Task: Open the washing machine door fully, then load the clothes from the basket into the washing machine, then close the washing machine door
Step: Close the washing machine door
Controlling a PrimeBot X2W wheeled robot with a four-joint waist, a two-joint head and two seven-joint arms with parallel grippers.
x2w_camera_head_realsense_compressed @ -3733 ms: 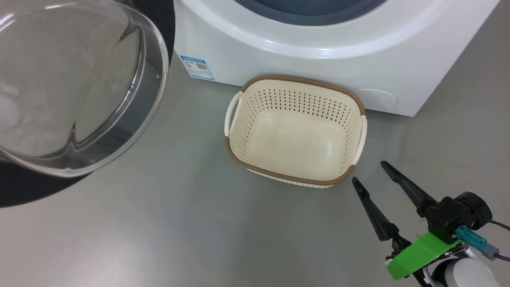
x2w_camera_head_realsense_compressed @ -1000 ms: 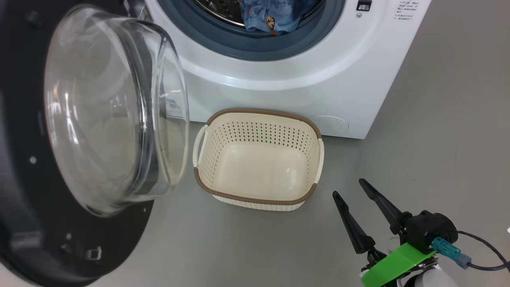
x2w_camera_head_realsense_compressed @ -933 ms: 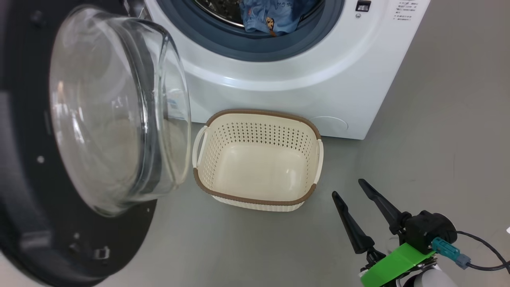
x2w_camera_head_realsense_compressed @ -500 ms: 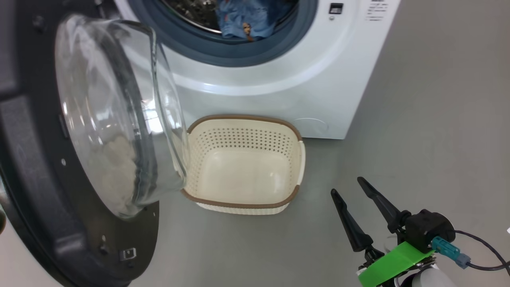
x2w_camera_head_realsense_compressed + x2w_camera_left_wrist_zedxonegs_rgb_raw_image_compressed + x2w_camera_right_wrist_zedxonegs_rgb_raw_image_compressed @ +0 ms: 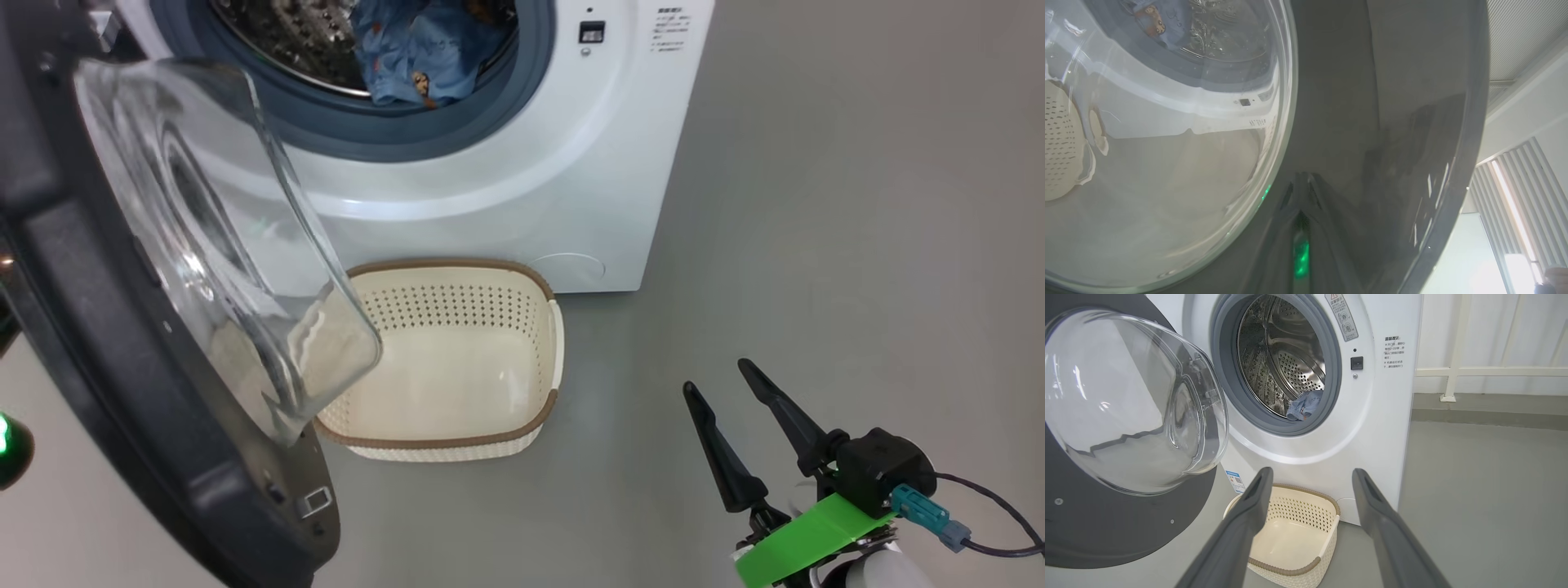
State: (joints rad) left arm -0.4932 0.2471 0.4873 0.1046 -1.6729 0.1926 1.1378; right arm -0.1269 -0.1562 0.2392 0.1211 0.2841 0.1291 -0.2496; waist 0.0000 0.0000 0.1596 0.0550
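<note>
Over at the left, left claw (image 5: 1301, 183) pinched shut with nothing between its fingers, tips right up against the glossy black outer ring of the washing machine door (image 5: 1372, 102). Hard to call contact for certain, but set like a pusher rather than a grabber, sensible against a flat ring with nothing to pinch. Beyond those tips, door standing upright and part-swung, round, so no long axis to speak of, glass bowl bulging away from the left claw and toward the mouth of the washing machine (image 5: 490, 188). Further right, past the glass: the clothes (image 5: 408, 49) heaped low at the front of the drum, close to the grey-blue gasket, worth watching for a pinch. Below them, on the floor hard by the machine's front, ahead and left of the right claw (image 5: 717, 376): the basket (image 5: 457, 443), mouth up, empty, long axis running along the machine's face. Reads as loading done and the closing push in hand. Far right, right claw spread wide, holding nothing, hovering well apart from the basket, fingers aimed toward the machine, likely parked clear of the door's arc.
</note>
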